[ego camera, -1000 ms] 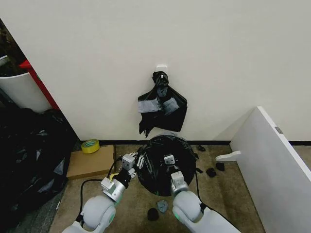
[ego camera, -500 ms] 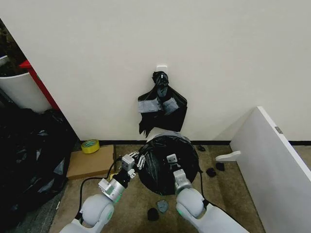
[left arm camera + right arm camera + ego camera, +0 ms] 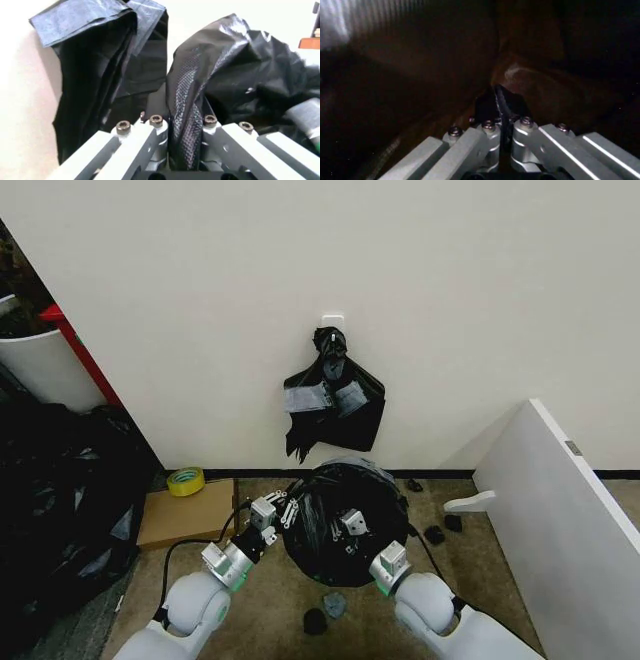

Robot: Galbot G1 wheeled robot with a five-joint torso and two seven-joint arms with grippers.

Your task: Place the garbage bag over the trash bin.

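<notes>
I am getting even, soft room light in the head view; the pale wall (image 3: pixel 450 290) is glowing brightly without hard shadows, while the dark corner on my left is sinking into near-black. The garbage bag (image 3: pixel 345 510) is catching small glossy highlights. In the left wrist view the background is blowing out white and the bag's folds (image 3: pixel 235 63) are looking slightly soft. The right wrist view is running very dim and brownish, the plastic (image 3: pixel 520 75) blurring, with only the metal fingers (image 3: pixel 470 140) picking up light.

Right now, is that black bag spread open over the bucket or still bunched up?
Spread open: the garbage bag lines the wide round bin on the floor, with the left gripper and right gripper each pinching its plastic.
</notes>
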